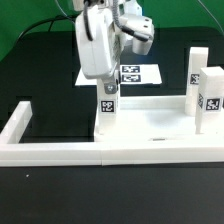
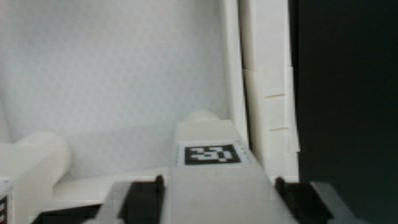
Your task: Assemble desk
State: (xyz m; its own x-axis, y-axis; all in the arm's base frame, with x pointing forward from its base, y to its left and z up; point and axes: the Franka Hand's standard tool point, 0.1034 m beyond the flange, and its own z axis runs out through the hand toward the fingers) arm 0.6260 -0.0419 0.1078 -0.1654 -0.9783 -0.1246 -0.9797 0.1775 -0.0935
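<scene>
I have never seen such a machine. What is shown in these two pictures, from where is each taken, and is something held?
The machine is a robot arm with a two-finger gripper at its end. One picture comes from a camera standing off the arm; the other comes from a camera on its wrist, looking down past the fingers.

On the black table lies the desk top, a white tray with a raised rim. The gripper is closed on a short white leg with a black-and-white tag, holding it upright at a corner of the desk top. Two more legs stand at the exterior view's right. Behind lies the flat marker board, and a low white border wall runs along the front.
</scene>
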